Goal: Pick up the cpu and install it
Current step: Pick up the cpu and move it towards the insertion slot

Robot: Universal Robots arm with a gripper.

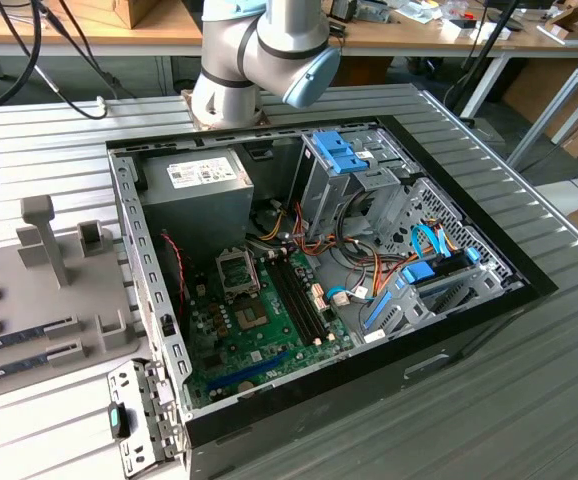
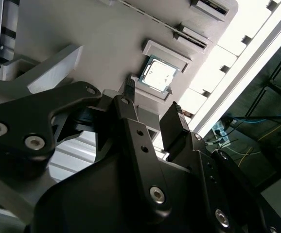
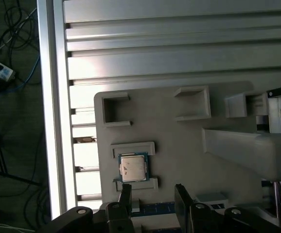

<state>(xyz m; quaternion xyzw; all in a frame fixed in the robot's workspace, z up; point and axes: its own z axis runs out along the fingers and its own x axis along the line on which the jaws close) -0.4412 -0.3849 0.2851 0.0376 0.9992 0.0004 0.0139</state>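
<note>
The cpu [image 3: 133,167], a small flat square chip with a silver-grey metal lid and a thin green rim, lies flat and lid up in a pale grey moulded holder plate [image 3: 179,141]. It sits between two low grey brackets [image 3: 133,147] that hug opposite edges. Being square, it has no long axis, and its edges run parallel to the brackets. The plate rests on the ribbed aluminium counter [image 3: 179,48].

The black two-fingered pincer [image 3: 153,196] hangs near the chip with its fingers spread and nothing between them. The chip lies just beyond the fingertips, apart from them.

The second wrist view shows the cpu [image 2: 157,74] at a slant past the pincer [image 2: 151,99], its lid catching the light.

The exterior view takes in the black open computer case [image 1: 449,345] on the counter. Inside are a green motherboard [image 1: 259,340], a grey power supply box [image 1: 194,195] and a metal socket frame [image 1: 237,270]. All of these are well apart from the holder plate [image 1: 79,290], which lies at the exterior view's left.
</note>
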